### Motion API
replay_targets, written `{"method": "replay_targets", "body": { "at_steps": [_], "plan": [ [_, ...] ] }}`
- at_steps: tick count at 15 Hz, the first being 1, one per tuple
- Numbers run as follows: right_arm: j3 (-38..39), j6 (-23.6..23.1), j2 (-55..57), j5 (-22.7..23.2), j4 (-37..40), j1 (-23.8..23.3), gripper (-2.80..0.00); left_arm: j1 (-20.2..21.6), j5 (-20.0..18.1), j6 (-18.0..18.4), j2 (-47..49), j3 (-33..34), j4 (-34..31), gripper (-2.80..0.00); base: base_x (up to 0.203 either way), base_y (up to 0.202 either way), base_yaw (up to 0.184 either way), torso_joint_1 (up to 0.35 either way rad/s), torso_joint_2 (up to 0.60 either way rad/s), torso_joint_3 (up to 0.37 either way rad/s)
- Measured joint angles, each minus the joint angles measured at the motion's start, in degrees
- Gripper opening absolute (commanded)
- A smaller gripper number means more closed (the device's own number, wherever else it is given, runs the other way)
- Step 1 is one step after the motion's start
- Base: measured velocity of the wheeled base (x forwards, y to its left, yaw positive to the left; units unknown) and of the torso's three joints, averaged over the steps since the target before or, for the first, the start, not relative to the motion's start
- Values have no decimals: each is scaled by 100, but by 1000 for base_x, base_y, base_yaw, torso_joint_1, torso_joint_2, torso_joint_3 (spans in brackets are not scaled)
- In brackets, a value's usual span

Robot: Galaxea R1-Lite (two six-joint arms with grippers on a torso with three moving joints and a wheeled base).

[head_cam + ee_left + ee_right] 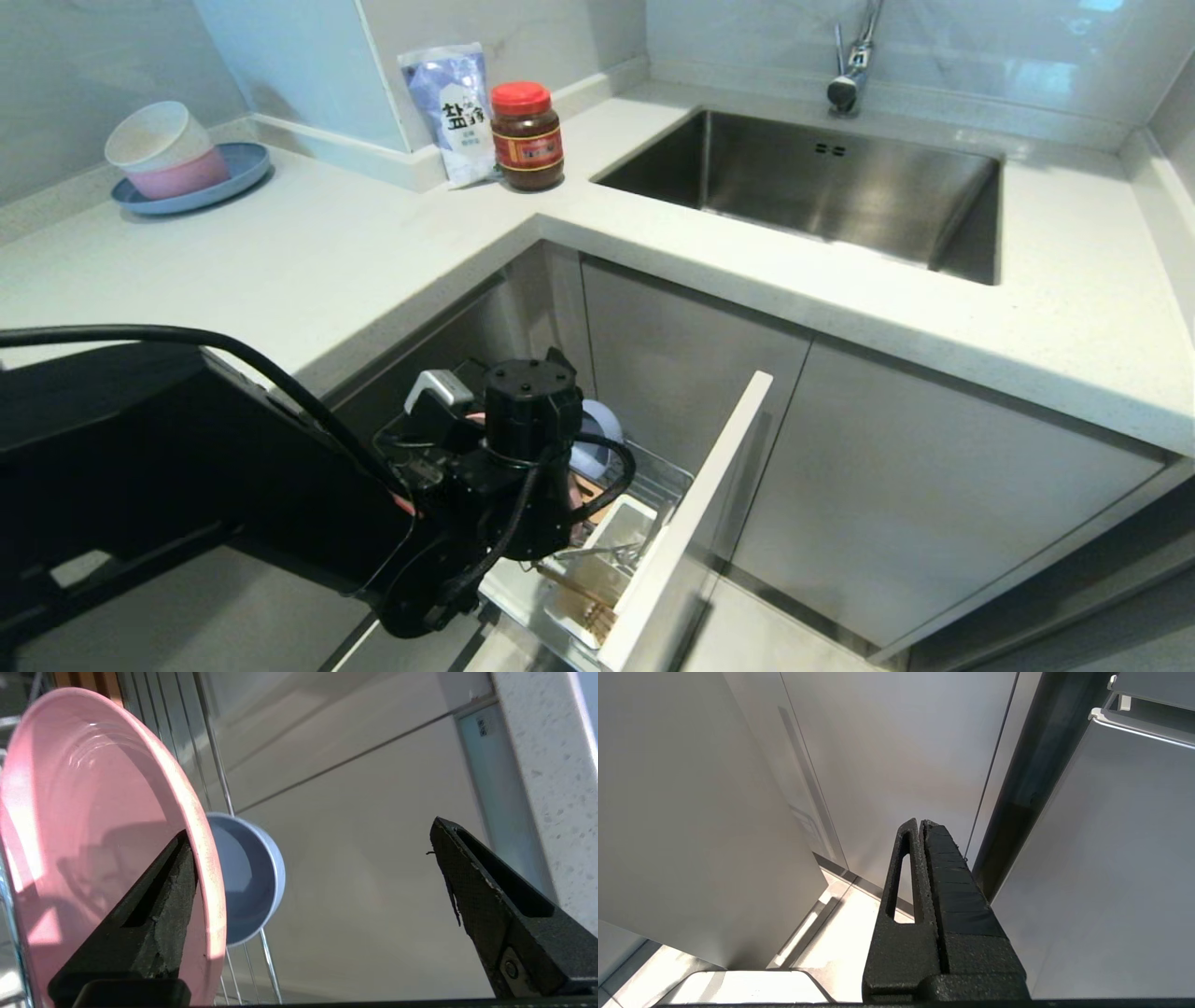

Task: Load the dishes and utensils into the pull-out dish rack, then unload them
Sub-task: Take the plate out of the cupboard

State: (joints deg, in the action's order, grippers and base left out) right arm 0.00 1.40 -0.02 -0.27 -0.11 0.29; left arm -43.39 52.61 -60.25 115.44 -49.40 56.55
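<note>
The pull-out dish rack (691,523) stands drawn out below the counter, and my left arm (518,448) reaches down into it. A pink plate (93,812) stands on edge among the wire tines. My left gripper (309,826) is open wide. One finger (154,914) lies against the plate's hollow face, the plate's rim is just inside it, and the other finger (490,896) is far off. Behind the plate a blue-grey bowl (247,877) stands on edge. The white cutlery box (611,551) holds silver cutlery (597,553) and wooden chopsticks (583,593). My right gripper (920,822) is shut and empty, beside cabinet doors.
On the counter at the back left a blue plate (233,177) carries a pink and a white bowl (159,140). A salt bag (453,112) and a red-lidded jar (526,135) stand in the corner. The sink (822,187) with its tap (850,75) is at the right.
</note>
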Motion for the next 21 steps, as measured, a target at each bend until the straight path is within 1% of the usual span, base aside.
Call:
{"method": "replay_targets", "body": {
  "at_steps": [3,11,13,18,21],
  "plan": [
    [0,0,0,2,0,-2,-280,12,-72,-134,118,0,-4,0,0,0,0,0,0,0],
    [0,0,0,0,0,0,-280,48,-154,-282,245,15,-14,0,0,0,0,0,0,0],
    [0,0,0,0,0,0,-280,50,-187,-394,245,20,-18,0,0,0,0,0,0,0],
    [0,-1,0,1,0,0,-280,41,-221,-451,250,34,-35,0,0,0,0,0,0,0],
    [0,-1,0,0,0,-2,-280,36,-179,-539,250,54,-247,0,0,0,0,0,0,0]
  ]
}}
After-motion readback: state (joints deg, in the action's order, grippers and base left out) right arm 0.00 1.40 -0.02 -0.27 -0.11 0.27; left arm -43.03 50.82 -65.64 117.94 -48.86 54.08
